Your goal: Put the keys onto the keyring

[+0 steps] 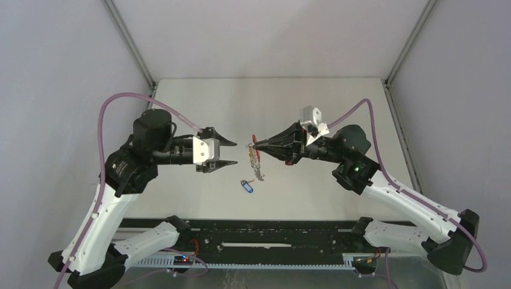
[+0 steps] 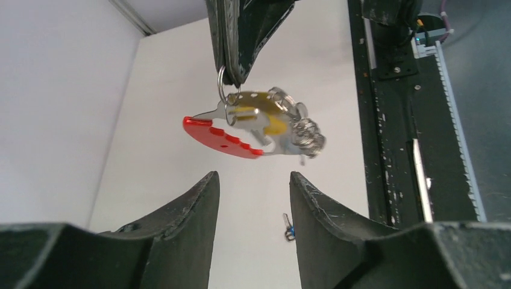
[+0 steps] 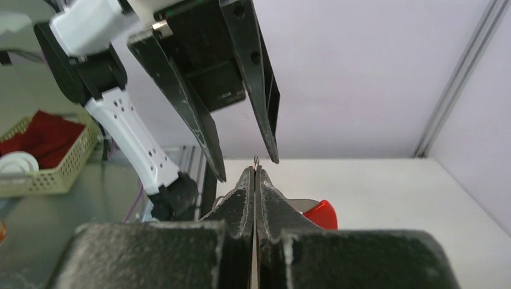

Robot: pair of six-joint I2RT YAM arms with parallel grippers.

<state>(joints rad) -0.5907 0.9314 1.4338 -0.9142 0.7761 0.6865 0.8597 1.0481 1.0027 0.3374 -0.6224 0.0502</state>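
Keyring (image 2: 253, 123) — hangs from right tool (image 1: 257, 144), pinched tight | left tool (image 1: 235, 153) half-parted, empty | blue key (image 1: 247, 186) on table (image 1: 331, 108)

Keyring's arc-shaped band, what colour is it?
Red. The arc-shaped band shows best in the left wrist view.

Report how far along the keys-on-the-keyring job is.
Partly done: the yellow key sits among the clips of the keyring. In hand: the right gripper, shut, pinches the keyring's wire loop and holds it off the table; the left gripper is open in front of it, empty. Left: the blue key lies on the table below the keyring, not yet picked up or attached.
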